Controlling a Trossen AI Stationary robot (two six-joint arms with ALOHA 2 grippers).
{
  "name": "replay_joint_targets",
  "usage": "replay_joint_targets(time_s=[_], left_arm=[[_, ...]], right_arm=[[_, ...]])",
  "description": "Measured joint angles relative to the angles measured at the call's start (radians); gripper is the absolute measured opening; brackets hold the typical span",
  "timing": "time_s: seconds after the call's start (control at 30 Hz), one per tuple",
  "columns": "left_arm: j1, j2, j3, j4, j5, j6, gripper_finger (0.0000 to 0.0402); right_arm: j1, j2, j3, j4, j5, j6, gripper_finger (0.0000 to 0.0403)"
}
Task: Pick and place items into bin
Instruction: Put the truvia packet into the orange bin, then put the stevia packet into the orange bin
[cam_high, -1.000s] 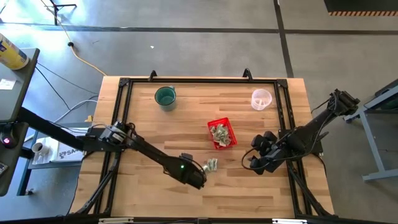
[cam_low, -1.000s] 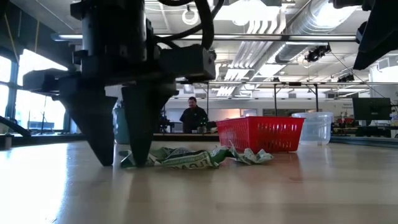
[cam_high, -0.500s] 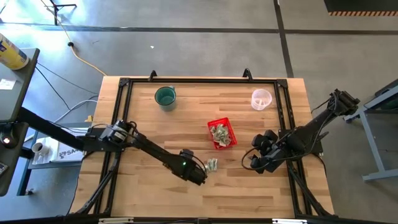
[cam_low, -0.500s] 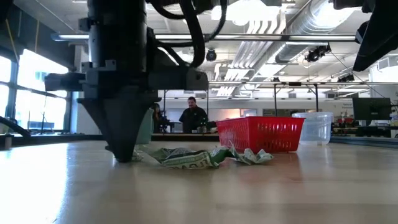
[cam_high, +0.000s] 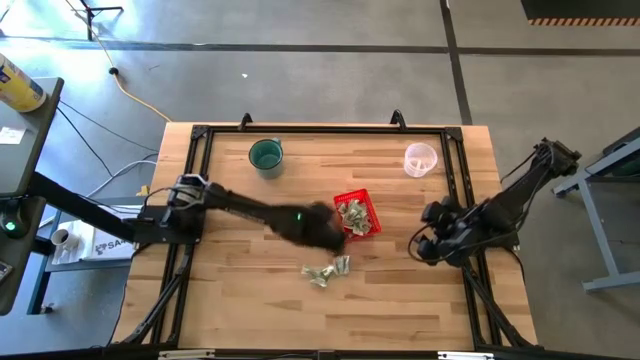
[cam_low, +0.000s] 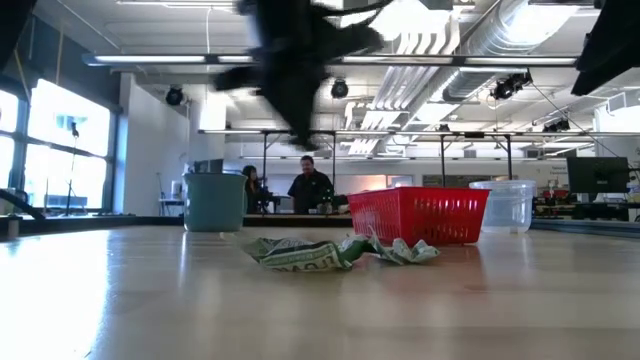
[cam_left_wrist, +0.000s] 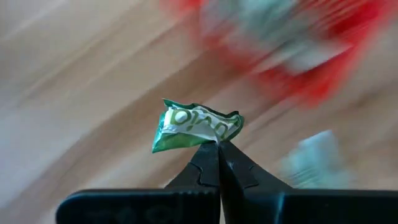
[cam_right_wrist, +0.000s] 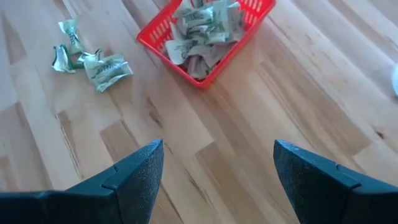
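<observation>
While clenched on a wrapper (cam_left_wrist: 194, 126), left gripper (cam_high: 322, 229) hanging just beside bin (cam_high: 372, 212); right gripper (cam_right_wrist: 217, 171) waiting released.

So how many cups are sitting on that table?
2: a teal green cup near the table's far left corner, and a clear plastic cup near the far right corner, beyond the red basket.

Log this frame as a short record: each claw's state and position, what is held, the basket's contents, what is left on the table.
left claw: shut on a crumpled green wrapper, raised beside the red basket
right claw: open, empty, waiting to the basket's right
basket contents: several wrappers
left on table: small cluster of wrappers in front of the basket
other items: teal cup, clear cup
</observation>
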Motion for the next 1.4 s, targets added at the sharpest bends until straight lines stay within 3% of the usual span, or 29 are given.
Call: replay_joint_targets(time_s=[0.1,0.17,0.4,0.6,0.77,0.83,1.1,1.4], left_arm=[[0.071,0.012,0.016,0.236,0.064,0.189,0.0027],[0.117,0.028,0.018,0.354,0.097,0.235,0.0032],[0.219,0.051,0.016,0.394,0.193,0.258,0.0076],[0.216,0.046,0.017,0.416,0.174,0.268,0.0165],[0.202,0.043,0.017,0.367,0.381,0.290,0.0238],[0.159,0.028,0.017,0.314,0.391,0.304,0.0252],[-0.007,0.011,0.017,0.081,0.296,0.231,0.0243],[-0.150,0.009,0.017,0.008,0.294,0.104,0.0198]], right_arm=[[0.000,-0.012,0.000,-0.003,0.016,0.000,0.0293],[0.000,-0.014,0.000,-0.003,0.014,0.002,0.0293],[0.000,-0.014,0.000,0.006,0.009,0.019,0.0293],[-0.027,-0.013,0.000,0.000,0.010,0.013,0.0293],[-0.060,-0.013,0.000,-0.001,0.011,-0.008,0.0293],[-0.074,-0.013,0.000,0.003,0.012,-0.011,0.0293],[-0.128,-0.013,0.000,0.069,0.012,-0.079,0.0293],[-0.180,-0.013,0.000,0.123,0.000,-0.124,0.0293]])
